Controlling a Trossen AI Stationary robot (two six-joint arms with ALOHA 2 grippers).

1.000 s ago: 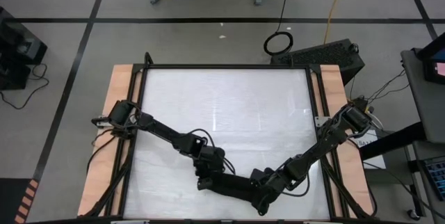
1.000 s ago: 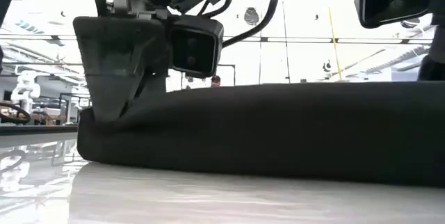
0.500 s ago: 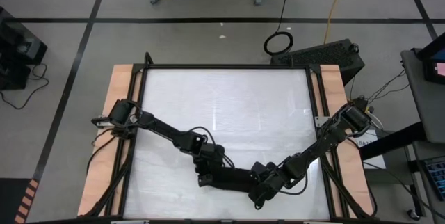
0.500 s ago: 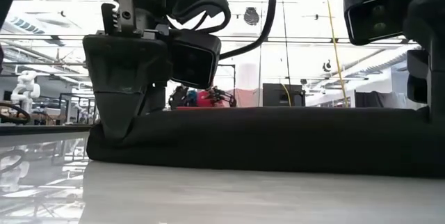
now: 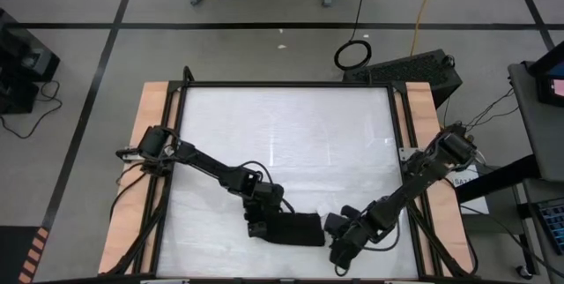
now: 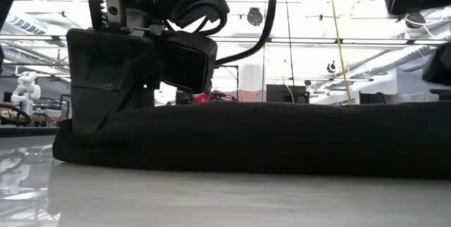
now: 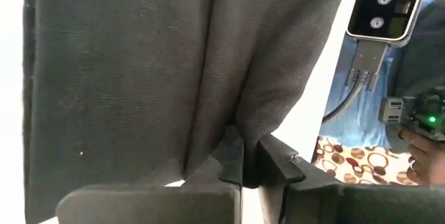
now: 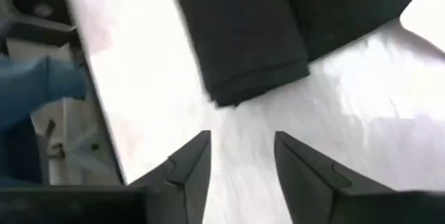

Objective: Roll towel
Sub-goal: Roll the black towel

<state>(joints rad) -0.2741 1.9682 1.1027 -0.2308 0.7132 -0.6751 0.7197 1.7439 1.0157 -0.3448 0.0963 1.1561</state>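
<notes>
The black towel (image 5: 295, 228) lies as a short thick roll on the white table (image 5: 282, 134), close to the near edge and running left to right. In the low view the towel (image 6: 268, 139) is a long dark bundle resting on the tabletop. My left gripper (image 5: 261, 224) is shut on its left end. Just past the towel's right end (image 8: 250, 50), my right gripper (image 8: 242, 147) stands open with only bare table between its fingers; in the high view the right gripper (image 5: 337, 250) sits toward the near right. My left gripper pinches a bunched fold of the towel (image 7: 240, 123) at its left end between its two fingers (image 7: 233, 154); several layers gather into the pinch. The fingers come down from above (image 6: 106, 107). The towel lies on the table, slack.
Wooden rails (image 5: 154, 143) run along the table's left and right sides. The far half of the tabletop is bare white surface. A black keyboard-like block (image 5: 414, 68) and a cable ring (image 5: 352, 53) lie beyond the far right corner.
My right gripper has opened, let go of the towel's right end, and shifted a little at about the same height. The towel now lies shorter, its right end free on the table.
</notes>
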